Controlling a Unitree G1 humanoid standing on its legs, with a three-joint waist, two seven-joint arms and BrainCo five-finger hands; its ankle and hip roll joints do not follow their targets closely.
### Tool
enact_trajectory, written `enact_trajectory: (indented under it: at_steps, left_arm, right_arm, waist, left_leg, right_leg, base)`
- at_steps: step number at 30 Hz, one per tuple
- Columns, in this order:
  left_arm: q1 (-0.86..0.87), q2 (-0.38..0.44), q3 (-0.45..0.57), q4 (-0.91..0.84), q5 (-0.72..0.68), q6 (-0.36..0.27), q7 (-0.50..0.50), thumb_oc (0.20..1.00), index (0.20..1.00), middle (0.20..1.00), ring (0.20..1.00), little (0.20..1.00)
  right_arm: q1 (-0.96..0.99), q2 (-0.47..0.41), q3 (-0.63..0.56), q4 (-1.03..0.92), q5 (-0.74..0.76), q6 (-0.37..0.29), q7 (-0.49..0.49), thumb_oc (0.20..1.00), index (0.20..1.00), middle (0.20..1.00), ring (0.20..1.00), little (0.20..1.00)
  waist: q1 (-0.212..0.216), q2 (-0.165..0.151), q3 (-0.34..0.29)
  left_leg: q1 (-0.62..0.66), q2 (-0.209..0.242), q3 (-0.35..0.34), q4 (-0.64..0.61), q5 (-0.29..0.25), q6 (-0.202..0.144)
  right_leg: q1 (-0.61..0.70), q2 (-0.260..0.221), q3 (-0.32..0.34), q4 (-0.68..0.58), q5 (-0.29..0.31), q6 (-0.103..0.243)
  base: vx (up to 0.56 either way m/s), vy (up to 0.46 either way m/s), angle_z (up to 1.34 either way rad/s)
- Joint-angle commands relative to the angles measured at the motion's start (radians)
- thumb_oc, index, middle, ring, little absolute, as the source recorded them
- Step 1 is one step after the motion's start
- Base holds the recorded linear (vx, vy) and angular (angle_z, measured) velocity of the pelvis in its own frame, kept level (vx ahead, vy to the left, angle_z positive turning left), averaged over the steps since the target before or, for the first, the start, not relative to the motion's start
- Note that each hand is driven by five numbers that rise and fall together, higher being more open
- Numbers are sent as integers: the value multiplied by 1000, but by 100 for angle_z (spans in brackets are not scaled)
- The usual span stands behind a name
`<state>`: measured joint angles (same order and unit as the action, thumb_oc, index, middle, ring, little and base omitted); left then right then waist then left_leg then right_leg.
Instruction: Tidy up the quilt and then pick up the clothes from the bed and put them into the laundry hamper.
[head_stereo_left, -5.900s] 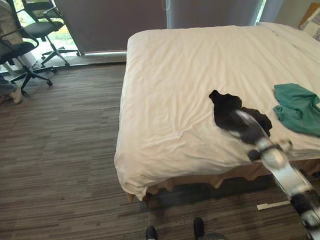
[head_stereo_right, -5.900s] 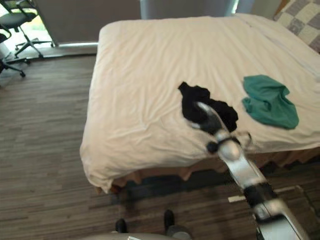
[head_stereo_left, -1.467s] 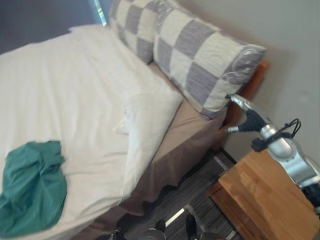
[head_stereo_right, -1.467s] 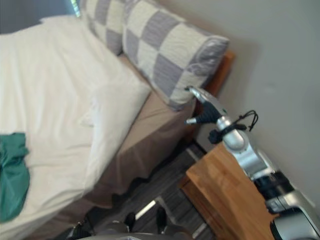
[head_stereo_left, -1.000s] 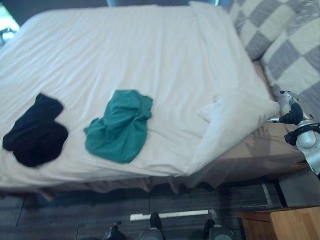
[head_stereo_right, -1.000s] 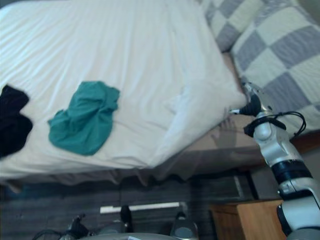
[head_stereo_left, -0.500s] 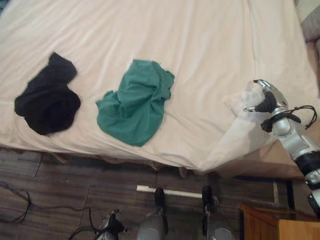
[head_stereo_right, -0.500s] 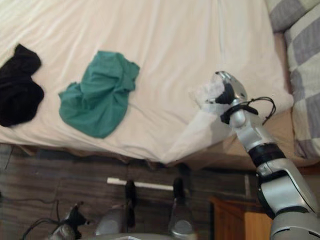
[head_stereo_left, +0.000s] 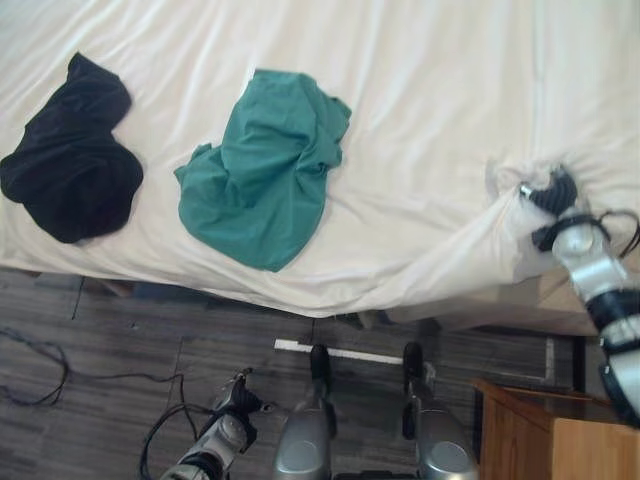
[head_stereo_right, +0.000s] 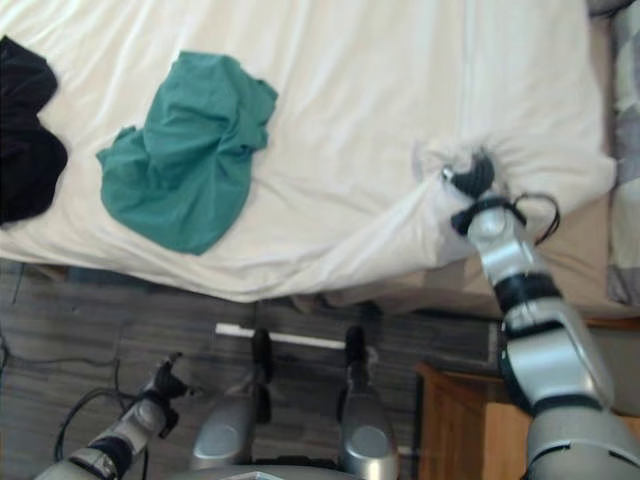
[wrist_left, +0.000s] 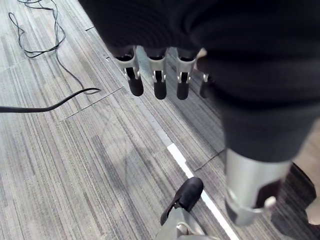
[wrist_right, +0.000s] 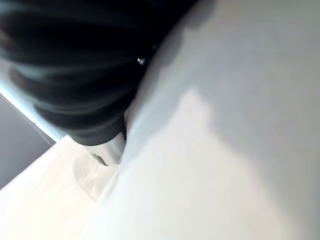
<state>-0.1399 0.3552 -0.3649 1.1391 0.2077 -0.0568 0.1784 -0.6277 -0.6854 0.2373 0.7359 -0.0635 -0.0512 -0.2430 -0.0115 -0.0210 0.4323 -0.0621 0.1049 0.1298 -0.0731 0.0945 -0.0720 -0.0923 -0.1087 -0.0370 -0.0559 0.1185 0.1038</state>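
Low by the floor hangs our left hand (wrist_left: 165, 75), fingers slack, empty. Up at the bed's near edge, our right hand (head_stereo_right: 472, 178) bunches the quilt (head_stereo_right: 380, 110); green garment (head_stereo_right: 185, 150) and black garment (head_stereo_left: 70, 165) lie leftward, unpicked.

The right hand's (head_stereo_right: 470, 180) fingers are buried in a bunched fold of the quilt (head_stereo_right: 380, 130), so their grip cannot be read, and its wrist view gives just blurred white cloth against the dark cover. The black garment (head_stereo_right: 25, 130) and the pillow (head_stereo_right: 625, 150) are cut by the picture's edges, as is the nightstand (head_stereo_left: 560, 435).
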Motion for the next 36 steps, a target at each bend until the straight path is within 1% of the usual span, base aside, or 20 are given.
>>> enact_trajectory:
  at_steps: [1,3,6,10,14,15,16,18,19,20,21,22,23,24,26,27,28,29,32,36]
  left_arm:
    - [38,-12,53,67,51,29,-10,1000,1000,1000,1000,1000]
    - [59,-21,77,69,70,35,-18,1000,1000,1000,1000,1000]
    - [88,-41,99,81,77,46,-23,1000,1000,1000,1000,1000]
    - [111,-65,129,108,66,64,-11,1000,1000,1000,1000,1000]
    - [121,-69,125,102,57,66,-6,1000,1000,1000,1000,1000]
    - [122,-70,117,90,53,62,-1,1000,1000,1000,1000,1000]
    - [121,-71,116,90,52,62,-1,1000,1000,1000,1000,1000]
    - [113,-78,99,83,51,55,9,1000,1000,1000,1000,1000]
    - [113,-82,92,84,54,53,10,1000,1000,1000,1000,1000]
    - [111,-84,91,85,54,53,10,1000,1000,1000,1000,1000]
    - [111,-86,82,99,63,54,7,1000,1000,1000,1000,1000]
    - [110,-88,83,99,63,54,7,1000,1000,1000,1000,1000]
    - [101,-79,76,106,69,54,5,1000,1000,1000,1000,1000]
    - [98,-79,79,106,69,54,5,1000,1000,1000,1000,1000]
    - [57,-56,53,90,59,47,9,1000,1000,1000,1000,1000]
    - [53,-56,56,90,58,47,8,1000,1000,1000,1000,1000]
    - [30,-41,34,73,47,43,12,1000,1000,1000,1000,1000]
    - [27,-41,37,73,46,44,12,1000,1000,1000,1000,1000]
    - [-6,-36,-12,38,11,34,34,1000,1000,1000,1000,1000]
    - [-24,-30,-32,4,-8,30,46,1000,1000,1000,1000,1000]
  right_arm:
    - [334,-27,-147,-107,43,9,-1,1000,1000,1000,1000,1000]
    - [522,37,-272,-174,91,-11,-3,1000,1000,1000,1000,1000]
    - [682,174,-381,-159,200,-44,-27,1000,1000,1000,1000,1000]
    - [797,348,-423,-51,309,-28,-66,1000,1000,1000,1000,1000]
    - [806,358,-499,38,374,-20,-134,1000,1000,1000,1000,1000]
    - [790,324,-559,51,387,-25,-197,1000,1000,1000,1000,1000]
    - [789,323,-560,52,387,-25,-198,1000,1000,1000,1000,1000]
    - [755,241,-626,-9,348,-49,-275,1000,1000,1000,1000,1000]
    - [737,216,-648,-58,346,-69,-295,395,395,395,395,395]
    - [738,216,-650,-61,345,-67,-297,200,200,200,200,200]
    - [698,182,-662,-161,337,-106,-315,200,200,200,200,200]
    - [698,182,-663,-163,335,-105,-316,200,200,200,200,200]
    - [619,122,-628,-302,274,-126,-313,200,200,200,200,200]
    - [615,122,-627,-304,272,-124,-315,200,200,200,200,200]
    - [454,52,-542,-384,239,-143,-312,200,200,200,200,200]
    - [445,51,-539,-380,239,-143,-313,200,200,200,200,200]
    - [345,27,-476,-407,253,-149,-298,200,200,200,200,200]
    - [335,25,-472,-401,254,-150,-298,200,200,200,200,200]
    - [149,40,-352,-276,359,-151,-301,200,200,200,200,200]
    - [105,58,-325,-121,395,-134,-304,200,200,200,200,200]
  waist:
    - [-62,-16,-118]
    - [-82,-22,-152]
    - [-116,-29,-200]
    - [-166,-33,-246]
    - [-175,-35,-257]
    - [-176,-36,-261]
    - [-175,-35,-260]
    - [-173,-36,-256]
    - [-170,-36,-255]
    - [-169,-35,-253]
    - [-159,-34,-247]
    - [-159,-33,-246]
    - [-141,-33,-221]
    - [-142,-33,-220]
    - [-104,-38,-161]
    - [-107,-38,-159]
    - [-81,-32,-124]
    - [-84,-31,-123]
    - [-44,-2,-76]
    - [-32,19,-42]
  left_leg:
    - [-16,71,45,81,-57,-58]
    - [22,69,56,57,-60,-56]
    - [73,66,81,22,-63,-56]
    - [125,67,118,-4,-72,-54]
    - [143,66,128,-8,-80,-55]
    - [150,63,128,-9,-86,-54]
    - [151,63,128,-9,-87,-54]
    - [153,59,124,-9,-92,-51]
    - [153,59,121,-9,-93,-50]
    - [154,59,121,-9,-94,-50]
    - [153,57,116,-8,-98,-49]
    - [153,57,116,-8,-98,-49]
    - [149,54,107,14,-110,-46]
    - [142,55,107,17,-104,-47]
    - [56,58,82,111,-114,-50]
    - [48,59,80,120,-117,-50]
    - [-1,62,67,159,-117,-55]
    - [-8,63,65,166,-119,-55]
    - [-91,71,40,198,-107,-64]
    - [-133,73,24,226,-111,-63]
  right_leg:
    - [-78,-24,22,157,-150,73]
    - [-44,-28,23,127,-143,77]
    - [-3,-35,36,88,-124,87]
    - [19,-35,66,69,-108,99]
    - [28,-39,76,62,-104,105]
    - [33,-43,77,59,-104,108]
    - [34,-43,77,59,-104,108]
    - [37,-47,81,58,-104,109]
    - [39,-48,82,57,-106,109]
    - [40,-48,81,57,-106,109]
    - [38,-49,83,57,-109,108]
    - [38,-49,83,57,-110,108]
    - [33,-48,89,70,-123,106]
    - [28,-47,91,71,-117,104]
    - [-23,-46,98,110,-122,93]
    - [-29,-45,98,115,-123,92]
    - [-63,-46,93,144,-128,88]
    - [-69,-45,93,149,-129,88]
    - [-133,-47,58,199,-141,85]
    - [-173,-46,51,243,-160,82]
  base:
    - [73,33,-4]
    - [134,51,-21]
    - [114,70,-22]
    - [85,91,-37]
    - [46,57,-42]
    - [28,31,-6]
    - [34,44,-4]
    - [19,30,-5]
    - [0,0,0]
    - [0,0,0]
    - [6,7,5]
    - [-8,-6,4]
    - [-36,-18,3]
    - [-103,-44,-6]
    - [-194,-79,-1]
    - [-227,-103,8]
    - [-119,-55,15]
    - [-190,-83,18]
    - [-110,-56,43]
    - [-72,-21,22]
